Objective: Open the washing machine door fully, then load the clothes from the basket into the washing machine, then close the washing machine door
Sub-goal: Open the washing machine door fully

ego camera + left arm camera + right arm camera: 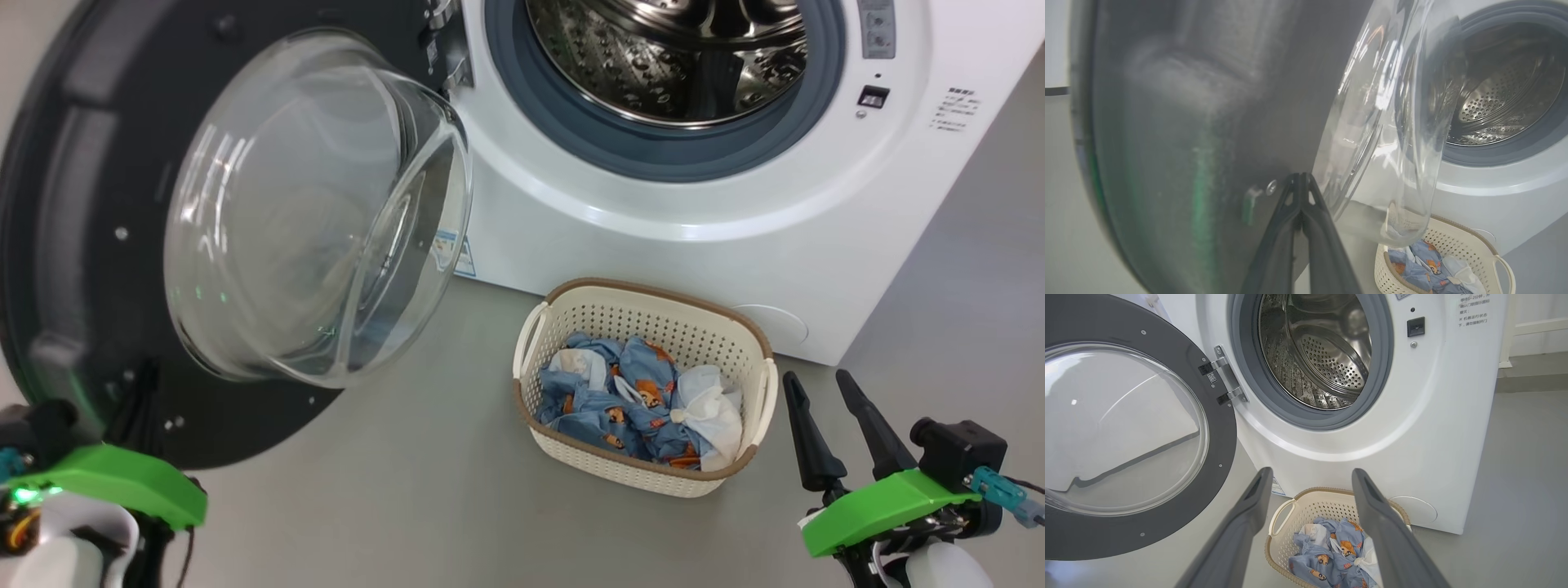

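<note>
**Inspector A:** Door status?

**Inspector B:** The washing machine door (82, 245) is swung open to the left of the washing machine (653, 245), drum (669, 57) exposed. The left hand (1301, 179), fingers pressed together, has its tips at the door's dark inner face. The glass bowl (310, 212) bulges between it and the basket (645, 483).

**Inspector A:** Load?

**Inspector B:** The clothes (620, 400) lie in the basket, on the floor (408, 498) just before the machine. The right hand (817, 377), fingers apart and empty, hovers near the basket's right side.

Bright, even light, soft shadows; glare streaks the washing machine door (310, 212), blurred in the left wrist view.
</note>
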